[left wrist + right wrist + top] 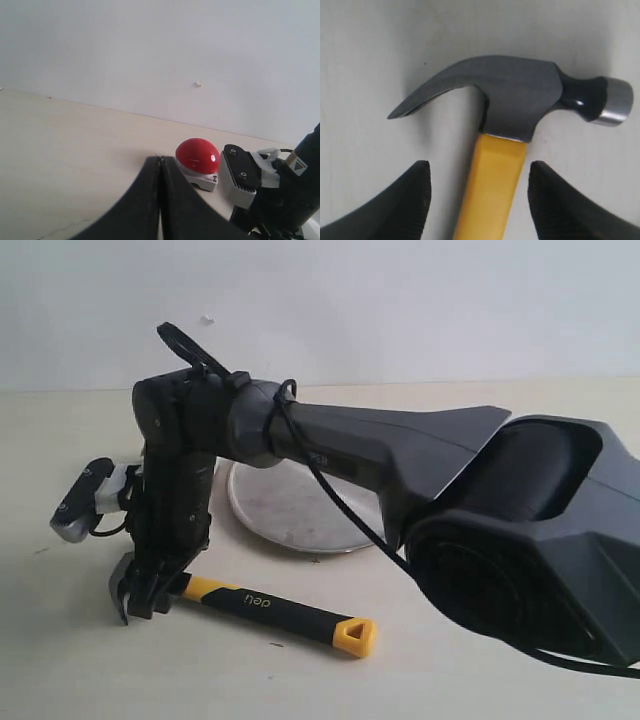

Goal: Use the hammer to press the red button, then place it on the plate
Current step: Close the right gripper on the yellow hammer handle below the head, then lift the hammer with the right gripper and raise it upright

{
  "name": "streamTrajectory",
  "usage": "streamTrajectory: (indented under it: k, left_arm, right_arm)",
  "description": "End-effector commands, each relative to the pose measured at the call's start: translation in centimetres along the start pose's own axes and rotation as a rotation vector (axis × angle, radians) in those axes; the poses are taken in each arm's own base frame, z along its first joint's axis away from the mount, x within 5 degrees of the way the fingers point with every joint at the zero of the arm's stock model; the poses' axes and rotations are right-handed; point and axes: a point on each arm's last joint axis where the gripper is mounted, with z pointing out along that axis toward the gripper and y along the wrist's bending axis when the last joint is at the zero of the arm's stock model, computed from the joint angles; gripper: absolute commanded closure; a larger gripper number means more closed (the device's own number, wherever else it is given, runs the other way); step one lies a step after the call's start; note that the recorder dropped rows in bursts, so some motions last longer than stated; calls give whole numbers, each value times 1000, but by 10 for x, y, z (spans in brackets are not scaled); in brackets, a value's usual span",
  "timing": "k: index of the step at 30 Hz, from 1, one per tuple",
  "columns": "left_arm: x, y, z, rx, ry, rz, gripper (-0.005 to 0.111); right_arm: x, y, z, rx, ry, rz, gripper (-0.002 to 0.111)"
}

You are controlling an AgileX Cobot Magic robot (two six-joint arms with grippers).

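Hammer (270, 610) lying flat on the worktop (80, 680), just on the camera's side of the plate (290, 510), with the right hand (479, 187) spread over it.
Its fingers (405, 200) stand apart on either side of the yellow handle, just below the dark steel head and not touching it. The black grip reads "deli", upside down in the exterior view. The left hand (160, 167) is pressed together, with the red button (197, 155) well beyond its tips.

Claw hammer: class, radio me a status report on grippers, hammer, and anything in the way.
Right gripper open, straddling yellow-handled, dark-headed claw hammer, flat on table. Left gripper shut, empty, facing glossy red dome button. Nothing in the way.
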Motion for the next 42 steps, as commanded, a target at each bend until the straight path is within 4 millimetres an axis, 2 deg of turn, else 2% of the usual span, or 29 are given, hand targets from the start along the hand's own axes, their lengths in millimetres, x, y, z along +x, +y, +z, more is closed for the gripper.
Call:
streamTrajectory:
  k: [1, 11, 15, 17, 20, 22, 23, 24, 28, 32, 42]
  left_arm:
    - [-1, 0, -1, 3, -12, -2, 107]
    - [-1, 0, -1, 3, -12, -2, 107]
    - [-1, 0, -1, 3, -12, -2, 107]
    - [-1, 0, -1, 3, -12, -2, 107]
    - [-1, 0, -1, 3, -12, -2, 107]
    - [-1, 0, -1, 3, -12, -2, 107]
    - [-1, 0, -1, 3, -12, -2, 107]
    - [-1, 0, -1, 3, -12, -2, 107]
    - [-1, 0, -1, 3, -12, -2, 107]
    - [-1, 0, -1, 3, -12, -2, 107]
    - [-1, 0, -1, 3, -12, -2, 107]
  right_arm:
    - [-2, 1, -1, -2, -5, -16, 51]
    - [6, -1, 18, -4, 48, -10, 52]
    - [8, -1, 23, -8, 62, -4, 57]
    - [9, -1, 25, -13, 69, 2, 63]
    - [11, 0, 26, -29, 95, 2, 78]
    - [13, 1, 26, -40, 117, 18, 92]
    - [15, 3, 26, -56, 139, 23, 103]
    - [16, 3, 25, -60, 145, 24, 108]
    - [15, 3, 25, -61, 139, 55, 108]
    - [8, 3, 10, -47, 102, 130, 108]
    - [-12, 12, -53, -55, -48, 301, 108]
